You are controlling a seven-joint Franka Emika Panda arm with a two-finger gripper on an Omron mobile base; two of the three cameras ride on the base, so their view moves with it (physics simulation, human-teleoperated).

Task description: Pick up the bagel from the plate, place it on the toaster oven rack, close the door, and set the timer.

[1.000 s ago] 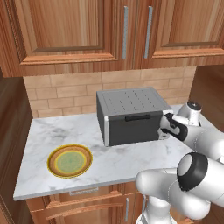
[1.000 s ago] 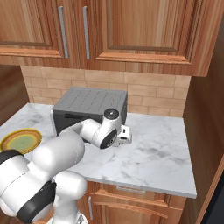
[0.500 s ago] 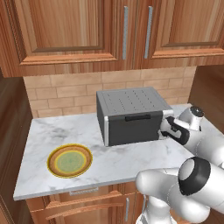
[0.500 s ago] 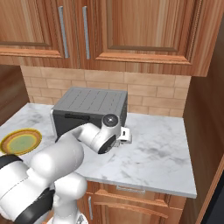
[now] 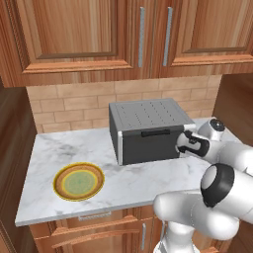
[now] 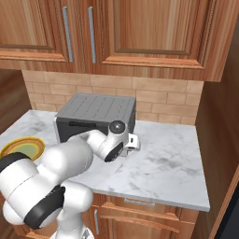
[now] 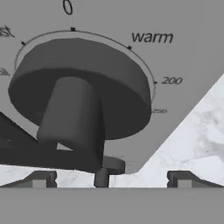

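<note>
Close-up, hand view: dark round timer knob (image 7: 81, 94) sits centre-left of frame, just above and between the jaws, which stand wide open, gripping nothing. Door (image 5: 148, 145) shut; plate (image 5: 79, 181) lower left on worktop (image 5: 133, 180).

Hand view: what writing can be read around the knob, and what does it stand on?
"0" on the toaster oven's grey front panel, above the dark knob.
"warm" on the panel, upper right of the knob.
"200" on the panel, right of the knob.
Marks at the left edge and below "200": cut off or too blurred to read.
</note>
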